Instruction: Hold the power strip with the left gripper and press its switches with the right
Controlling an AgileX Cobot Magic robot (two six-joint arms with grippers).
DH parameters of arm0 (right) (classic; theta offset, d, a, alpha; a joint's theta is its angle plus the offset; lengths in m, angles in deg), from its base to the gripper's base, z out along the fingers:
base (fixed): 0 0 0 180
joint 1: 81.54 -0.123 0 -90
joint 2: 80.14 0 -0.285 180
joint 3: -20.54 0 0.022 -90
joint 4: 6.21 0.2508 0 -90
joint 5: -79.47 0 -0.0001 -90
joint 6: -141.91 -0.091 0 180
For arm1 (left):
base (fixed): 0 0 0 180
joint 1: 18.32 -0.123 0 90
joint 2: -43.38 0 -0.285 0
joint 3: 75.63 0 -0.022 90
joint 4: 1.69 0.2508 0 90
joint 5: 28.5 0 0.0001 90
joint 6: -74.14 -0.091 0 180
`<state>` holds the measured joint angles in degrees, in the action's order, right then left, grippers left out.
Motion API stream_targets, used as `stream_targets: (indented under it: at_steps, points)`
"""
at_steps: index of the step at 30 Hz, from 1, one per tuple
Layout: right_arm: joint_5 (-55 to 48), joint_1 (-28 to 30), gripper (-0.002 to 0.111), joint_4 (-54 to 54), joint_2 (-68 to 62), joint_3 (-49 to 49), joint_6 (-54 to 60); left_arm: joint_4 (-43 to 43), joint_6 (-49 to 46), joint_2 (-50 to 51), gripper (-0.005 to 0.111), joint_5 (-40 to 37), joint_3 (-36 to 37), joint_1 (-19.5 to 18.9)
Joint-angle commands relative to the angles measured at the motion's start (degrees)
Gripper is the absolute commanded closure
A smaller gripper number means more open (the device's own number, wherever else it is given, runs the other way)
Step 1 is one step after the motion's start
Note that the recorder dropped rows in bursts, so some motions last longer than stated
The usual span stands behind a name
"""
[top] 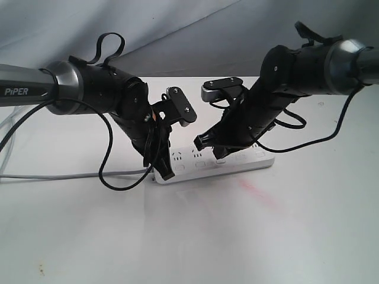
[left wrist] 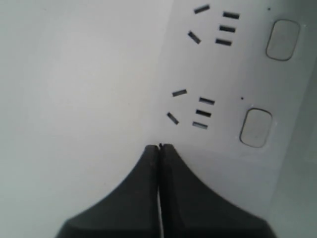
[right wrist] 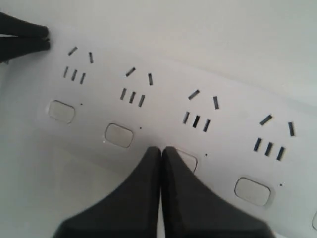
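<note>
The white power strip (top: 237,161) lies flat on the table, its grey cord (top: 59,176) running off to the left. My left gripper (top: 167,174) is shut, with its tips down on the strip's cord end; in the left wrist view the left gripper (left wrist: 159,147) sits just past the last socket, beside two switches (left wrist: 256,127). My right gripper (top: 220,158) is also shut. In the right wrist view the right gripper (right wrist: 161,148) is just above and partly hides the third switch (right wrist: 190,159). Other switches (right wrist: 119,135) show on either side. Neither gripper holds anything.
The white table (top: 189,236) carries a faint pink smear (top: 257,192) in front of the strip. Black cables (top: 112,177) hang from the left arm down to the table. A grey cloth backdrop (top: 177,29) hangs behind.
</note>
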<state>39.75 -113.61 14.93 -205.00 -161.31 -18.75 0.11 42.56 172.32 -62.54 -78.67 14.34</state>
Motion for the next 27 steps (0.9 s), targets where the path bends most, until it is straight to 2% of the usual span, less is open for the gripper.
stream_targets:
  at_steps: [1,27]
  points:
    - [1.52,0.04,0.108,-1.01,-1.56,0.26,0.5,-0.38,0.37,0.42,0.107,-0.78,-0.03,0.25]
    - [0.61,0.04,0.108,-4.39,-5.25,0.26,-1.25,-0.38,0.52,0.42,0.107,-0.78,-0.03,0.25]
